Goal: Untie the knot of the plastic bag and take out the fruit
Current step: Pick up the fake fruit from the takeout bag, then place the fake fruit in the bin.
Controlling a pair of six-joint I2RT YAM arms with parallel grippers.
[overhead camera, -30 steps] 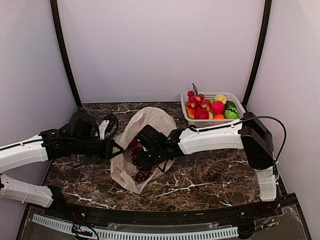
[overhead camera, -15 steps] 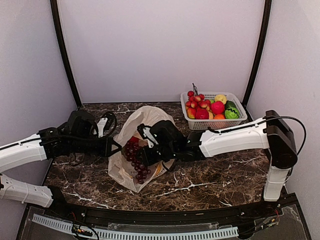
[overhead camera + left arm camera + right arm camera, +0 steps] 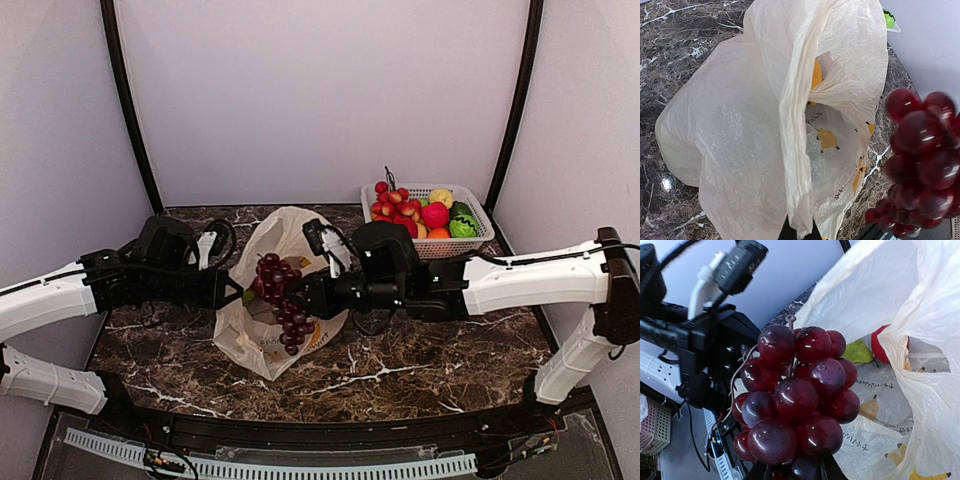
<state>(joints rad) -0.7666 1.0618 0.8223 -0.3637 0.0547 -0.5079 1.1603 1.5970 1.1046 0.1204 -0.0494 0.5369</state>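
Dark marble counter (image 3: 430, 350), pale walls behind; the plastic bag (image 3: 262, 335) slumps mid-counter with its mouth gaping and no knot visible. At the bag's left edge the left end effector (image 3: 238, 297) is pinched on a fold of the rim, which in the left wrist view runs straight down between its fingers. Over the bag's mouth the right end effector (image 3: 303, 297) is clamped on the grape bunch (image 3: 282, 300). The bunch hangs above the opening, clear of the plastic, its long axis roughly vertical. A red fruit (image 3: 879, 344) (green leaf beside it) lies inside the bag. The white basket (image 3: 478, 212) of fruit sits behind and well to the right of the bag, on the right arm's side. That arm is the nearer one, so a sweep rightward and back looks likely.
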